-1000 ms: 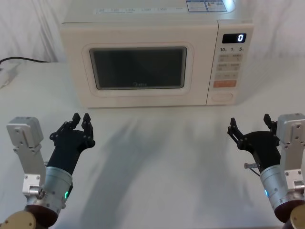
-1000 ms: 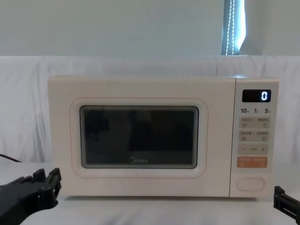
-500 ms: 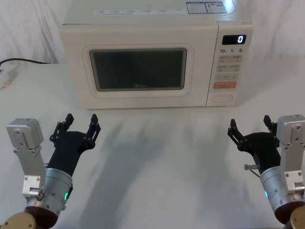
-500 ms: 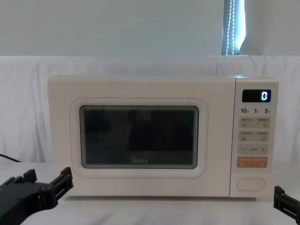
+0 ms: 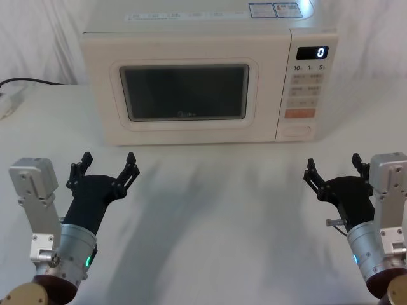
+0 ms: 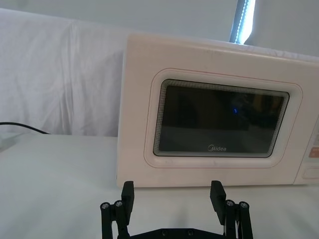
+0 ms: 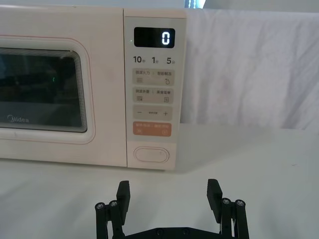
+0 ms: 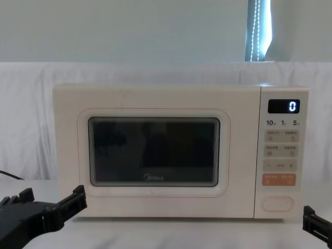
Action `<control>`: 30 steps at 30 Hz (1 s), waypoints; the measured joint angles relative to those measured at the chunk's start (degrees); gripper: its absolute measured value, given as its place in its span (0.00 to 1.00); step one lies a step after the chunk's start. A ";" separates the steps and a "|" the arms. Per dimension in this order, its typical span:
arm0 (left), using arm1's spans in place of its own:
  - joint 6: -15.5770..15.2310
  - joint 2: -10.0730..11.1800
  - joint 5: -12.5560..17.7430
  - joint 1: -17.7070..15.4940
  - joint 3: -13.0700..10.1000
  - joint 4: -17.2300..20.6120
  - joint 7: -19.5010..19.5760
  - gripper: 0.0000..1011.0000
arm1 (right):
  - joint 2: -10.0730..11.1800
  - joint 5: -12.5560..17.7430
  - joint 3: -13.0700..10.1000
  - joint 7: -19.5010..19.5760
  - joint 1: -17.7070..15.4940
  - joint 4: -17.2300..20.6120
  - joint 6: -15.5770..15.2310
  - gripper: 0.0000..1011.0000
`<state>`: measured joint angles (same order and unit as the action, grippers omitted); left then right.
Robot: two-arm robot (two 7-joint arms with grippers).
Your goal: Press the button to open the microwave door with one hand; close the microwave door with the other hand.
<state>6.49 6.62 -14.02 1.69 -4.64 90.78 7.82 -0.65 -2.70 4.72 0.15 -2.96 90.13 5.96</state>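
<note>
Shut microwave door [image 5: 184,93], unpressed button [image 5: 296,131].

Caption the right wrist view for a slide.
Open right hand waits above the table facing the button, beside the closed microwave door.

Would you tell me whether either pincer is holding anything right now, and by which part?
Nothing is held. The left pincer and the right pincer are both open above the white table, short of the closed cream microwave door.

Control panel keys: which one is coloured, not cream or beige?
The orange rectangular key, directly above the wide cream pill-shaped button at the panel's bottom. Every other key is pale beige or cream.
</note>
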 joint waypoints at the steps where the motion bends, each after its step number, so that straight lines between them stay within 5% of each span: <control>1: 0.00 0.00 0.00 0.00 0.00 0.00 0.00 0.99 | 0.00 0.00 0.00 0.00 0.00 0.00 0.00 0.99; 30: 0.00 0.00 0.00 0.00 0.00 0.00 0.00 0.99 | 0.00 0.00 0.00 0.00 0.00 0.00 0.00 0.99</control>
<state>6.49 6.63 -14.02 1.69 -4.64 90.78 7.82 -0.65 -2.70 4.72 0.16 -2.96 90.13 5.96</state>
